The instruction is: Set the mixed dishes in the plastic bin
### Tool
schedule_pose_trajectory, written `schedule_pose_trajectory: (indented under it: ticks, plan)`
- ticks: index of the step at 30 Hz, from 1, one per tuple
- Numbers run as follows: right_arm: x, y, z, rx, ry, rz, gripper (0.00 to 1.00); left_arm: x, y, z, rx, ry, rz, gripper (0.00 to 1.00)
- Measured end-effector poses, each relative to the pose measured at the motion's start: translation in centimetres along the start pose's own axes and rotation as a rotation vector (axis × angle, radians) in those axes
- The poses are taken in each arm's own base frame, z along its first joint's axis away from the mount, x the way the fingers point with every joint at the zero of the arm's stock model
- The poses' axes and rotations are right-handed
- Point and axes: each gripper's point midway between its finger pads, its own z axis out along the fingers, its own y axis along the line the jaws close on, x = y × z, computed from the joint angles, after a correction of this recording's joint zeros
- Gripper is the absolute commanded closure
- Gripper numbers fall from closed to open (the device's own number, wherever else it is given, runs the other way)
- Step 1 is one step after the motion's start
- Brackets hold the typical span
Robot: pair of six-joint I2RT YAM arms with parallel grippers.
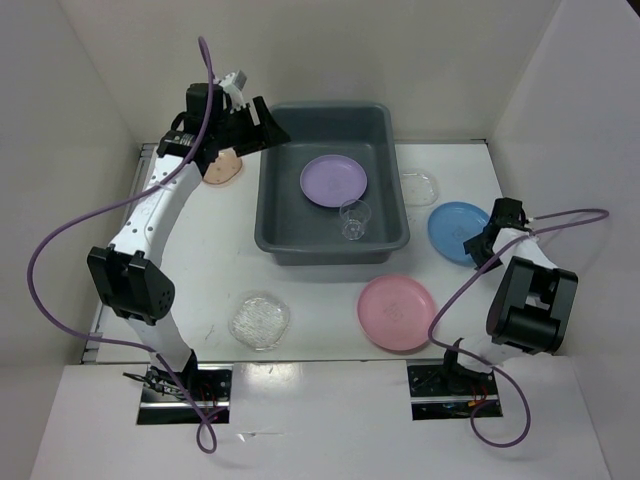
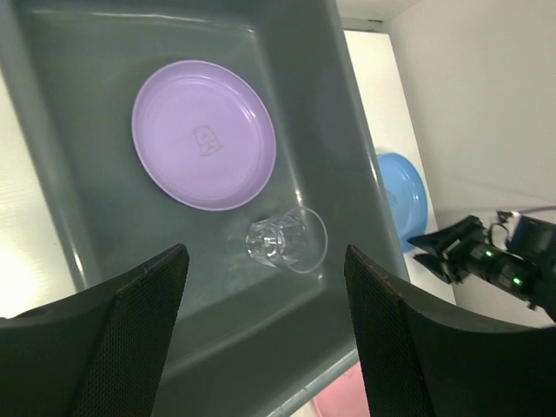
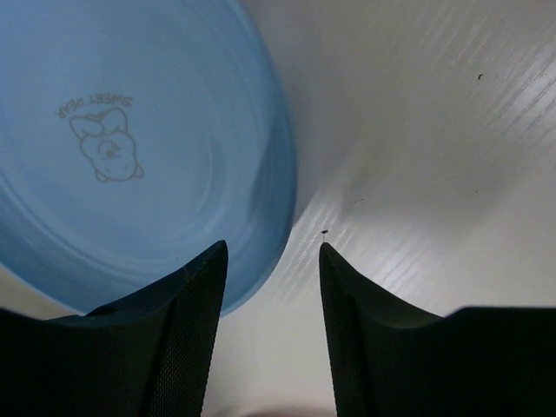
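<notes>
The dark grey plastic bin [image 1: 268,190] holds a lilac plate [image 1: 333,181] and a clear plastic cup [image 1: 354,219] lying on its side; both show in the left wrist view, plate [image 2: 204,135] and cup [image 2: 287,241]. My left gripper [image 1: 268,130] is open and empty above the bin's far left corner [image 2: 265,261]. A small peach dish [image 1: 222,170] lies beside it, left of the bin. My right gripper [image 1: 478,245] is open, low at the right edge of the blue plate [image 1: 455,230]. In the right wrist view the plate's rim [image 3: 130,148] lies between the open fingers [image 3: 271,252].
A pink plate [image 1: 397,312] lies in front of the bin's right corner. A clear textured dish [image 1: 259,320] lies front left, and another clear dish [image 1: 419,186] lies just right of the bin. White walls enclose the table on three sides.
</notes>
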Motion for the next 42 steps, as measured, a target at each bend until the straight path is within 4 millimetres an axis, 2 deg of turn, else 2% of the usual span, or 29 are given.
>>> schedule_pose_trajectory:
  ticks: [2,5,12,14,15,18,20,22,28,31,36,39,42]
  plan:
    - [0.3,-0.1,0.4,-0.005,0.004,0.013,0.50,0.2,-0.3,0.0,0.015,0.009,-0.001,0.20]
    - [0.4,0.3,0.8,-0.017,0.003,0.029,0.58,0.3,-0.5,-0.1,0.027,0.016,-0.002,0.20]
    - [-0.1,1.4,1.6,-0.053,-0.009,0.056,0.61,0.4,-0.8,-0.1,0.044,0.022,-0.003,0.20]
    - [-0.1,1.6,1.7,-0.064,-0.009,0.058,0.64,0.4,-0.8,-0.1,0.046,0.022,-0.003,0.20]
    - [0.0,1.7,1.8,-0.067,-0.006,0.061,0.71,0.4,-0.8,-0.1,0.047,0.022,-0.002,0.20]
    - [-0.1,2.0,2.1,-0.077,-0.008,0.066,0.79,0.3,-0.8,-0.1,0.049,0.021,-0.003,0.20]
    - [-0.1,2.2,2.2,-0.081,-0.010,0.068,0.87,0.2,-0.7,-0.2,0.047,0.020,-0.004,0.20]
    - [-0.2,2.4,2.3,-0.088,-0.015,0.074,1.00,0.1,-0.5,-0.2,0.045,0.018,-0.005,0.20]
    - [0.1,3.2,1.5,-0.108,-0.031,0.066,1.00,-0.1,-0.2,-0.3,0.039,0.012,-0.008,0.20]
    - [-0.4,3.6,-1.4,-0.145,-0.091,0.074,1.00,-0.1,-0.1,-0.2,0.039,0.009,-0.008,0.20]
    - [-4.4,4.7,-10.0,-0.316,-0.291,0.160,1.00,-0.1,-0.1,-0.2,0.039,0.009,-0.022,0.20]
    - [-6.1,5.3,-14.4,-0.396,-0.374,0.197,1.00,-0.2,-0.2,-0.2,0.041,0.005,-0.028,0.20]
    - [-6.5,8.0,-17.6,-0.469,-0.385,0.176,1.00,-0.3,-0.2,-0.2,0.042,0.003,-0.028,0.20]
